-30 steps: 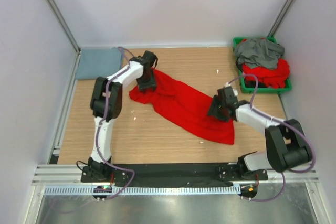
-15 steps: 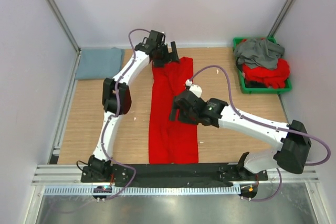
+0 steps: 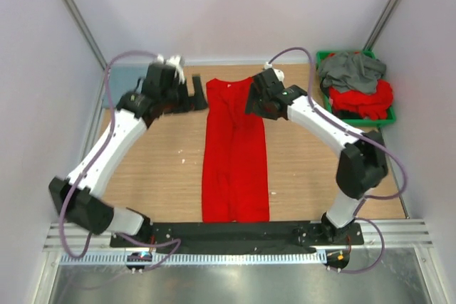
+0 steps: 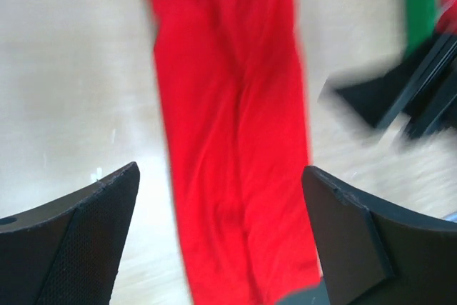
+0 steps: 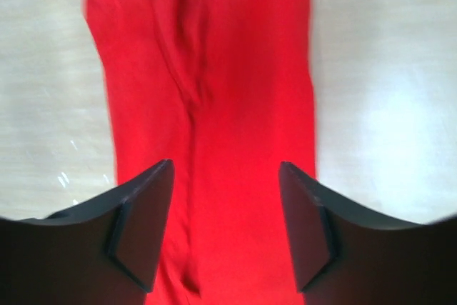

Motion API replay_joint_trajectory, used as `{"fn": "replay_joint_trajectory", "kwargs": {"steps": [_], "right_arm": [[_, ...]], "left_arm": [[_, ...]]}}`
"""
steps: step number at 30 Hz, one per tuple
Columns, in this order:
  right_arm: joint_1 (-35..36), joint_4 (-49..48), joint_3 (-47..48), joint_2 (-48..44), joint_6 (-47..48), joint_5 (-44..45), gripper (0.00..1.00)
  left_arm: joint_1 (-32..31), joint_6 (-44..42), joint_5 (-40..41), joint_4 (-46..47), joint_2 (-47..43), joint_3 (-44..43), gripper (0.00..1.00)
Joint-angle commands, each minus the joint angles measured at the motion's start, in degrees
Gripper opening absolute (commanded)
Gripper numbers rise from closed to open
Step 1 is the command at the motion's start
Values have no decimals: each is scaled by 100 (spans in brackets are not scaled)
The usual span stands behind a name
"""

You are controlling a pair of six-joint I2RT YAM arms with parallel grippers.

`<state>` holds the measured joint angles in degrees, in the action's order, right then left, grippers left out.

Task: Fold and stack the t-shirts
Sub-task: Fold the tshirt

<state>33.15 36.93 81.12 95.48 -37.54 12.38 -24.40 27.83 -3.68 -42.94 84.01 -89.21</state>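
- Left arm bends out toward the far-left corner; the left gripper (image 4: 221,171) is spread wide, holding nothing.
- Right arm arcs over the far side; the right gripper (image 5: 225,166) is spread too, hovering over the shirt's far end.
- Bright red t-shirt (image 3: 235,154), folded into a long narrow strip, lies mid-table.
- Left wrist view is pretty blurry; the folded blue-grey shirt (image 3: 122,80) is mostly hidden behind the left arm.

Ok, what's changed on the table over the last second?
The red t-shirt went from a crumpled diagonal heap to a long folded strip running far to near. Both arms then let go. The left gripper swung off the shirt to the left, and the right gripper moved to its far end. Both have their jaws open. The green bin stayed put.
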Motion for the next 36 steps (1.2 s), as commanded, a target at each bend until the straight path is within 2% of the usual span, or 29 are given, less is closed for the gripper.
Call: {"fn": "replay_joint_trajectory", "kwargs": {"steps": [1, 3, 6, 8, 11, 16, 22, 24, 25, 27, 28, 29, 31, 32, 34, 36], "right_arm": [[-308, -608, 1061, 967, 669, -648, 64], [-370, -634, 1887, 1436, 800, -904, 61], [-414, -512, 2986, 2437, 915, -913, 59], [-423, -327, 3774, 3138, 941, -966, 54], [-423, -203, 4454, 3843, 863, -975, 50], [-440, -247, 4843, 4321, 661, -712, 48], [-511, -336, 4746, 4383, 590, -781, 46], [-511, -256, 4545, 4243, 634, -737, 46], [-520, -352, 4327, 3850, 634, -711, 47], [-493, -633, 3282, 3252, 686, -571, 52], [-476, -843, 2913, 2614, 721, -492, 59], [-467, -897, 2187, 2216, 739, -413, 62], [-423, -924, 1402, 1512, 713, -228, 69], [-345, -881, 658, 751, 678, -193, 70], [-230, -461, -23, 10, 459, 53, 72], [7, -205, -1121, -1098, 213, 141, 72]], "left_arm": [[-47, 423, 87, 136, -672, 1807, 93], [-152, 591, -96, 347, -1420, 2789, 88], [-249, 583, 95, -29, -2316, 3390, 86], [-249, 443, 253, -537, -2747, 3463, 85], [-249, 293, 324, -899, -3477, 3437, 85], [-249, 143, -202, -541, -4365, 3621, 85], [-249, 117, -660, -75, -4700, 3972, 85], [-249, 248, -336, -126, -4596, 3982, 82], [-249, 318, -204, -223, -4525, 3955, 81], [-249, 572, 147, -522, -4192, 3894, 79], [-249, 652, 192, -644, -4078, 3876, 78], [-249, 740, 193, -802, -3946, 3893, 78], [-267, 994, -62, -821, -3691, 3981, 78], [-336, 1100, -106, -761, -3655, 4086, 78], [-459, 1381, -89, -646, -3646, 4218, 78], [-627, 1575, -123, -462, -3628, 4438, 77]]}}
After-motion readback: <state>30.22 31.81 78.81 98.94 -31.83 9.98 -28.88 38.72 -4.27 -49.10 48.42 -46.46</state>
